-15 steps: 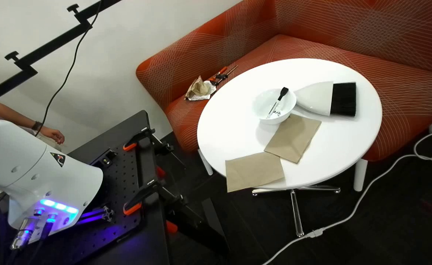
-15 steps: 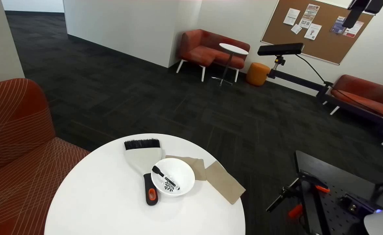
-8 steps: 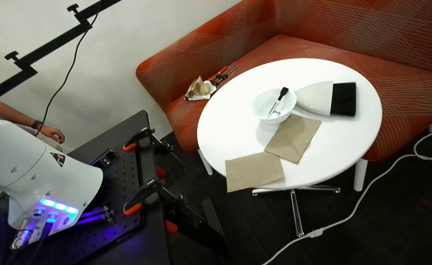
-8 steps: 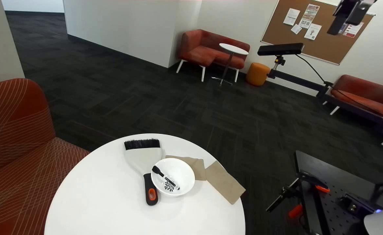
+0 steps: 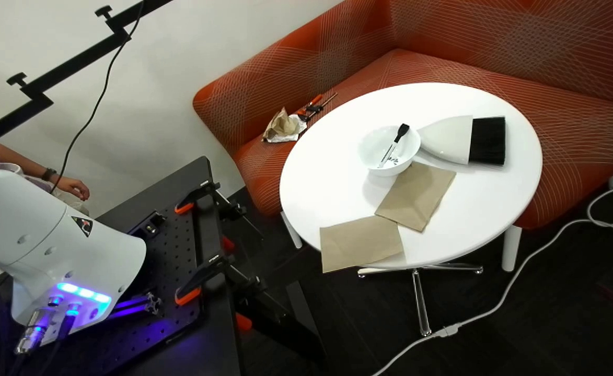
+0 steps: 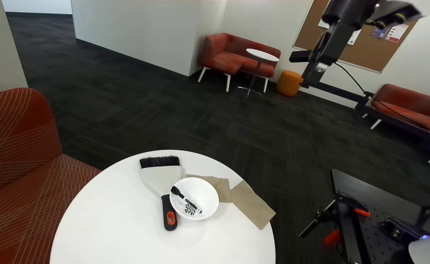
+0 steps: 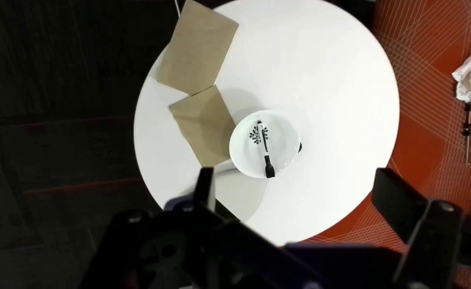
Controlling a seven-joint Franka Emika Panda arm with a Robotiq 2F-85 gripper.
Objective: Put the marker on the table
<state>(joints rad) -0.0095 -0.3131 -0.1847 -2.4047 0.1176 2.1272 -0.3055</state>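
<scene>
The marker, white with a black cap, shows in both exterior views (image 5: 394, 144) (image 6: 184, 199) and the wrist view (image 7: 265, 149). It lies tilted in the small white bowl (image 5: 371, 146), cap end on the rim. The bowl also shows in the wrist view (image 7: 285, 138). It stands on the round white table (image 5: 332, 177), also in the wrist view (image 7: 339, 80). My gripper (image 7: 294, 172) is open with nothing between its fingers, well above the table. In an exterior view the gripper (image 6: 321, 60) hangs at the upper right, partly cut off.
A large white brush with black bristles (image 5: 486, 140) lies beside the bowl, its handle (image 6: 169, 214) near the rim. Two brown paper sheets (image 5: 361, 243) (image 5: 417, 196) lie on the table. A red sofa (image 5: 306, 57) borders it. A black camera on an arm (image 6: 332, 88) stands near my gripper.
My gripper has come further into an exterior view, moving left and down. The marker, bowl, brush and papers have not moved. A person's hand at the edge shifted slightly.
</scene>
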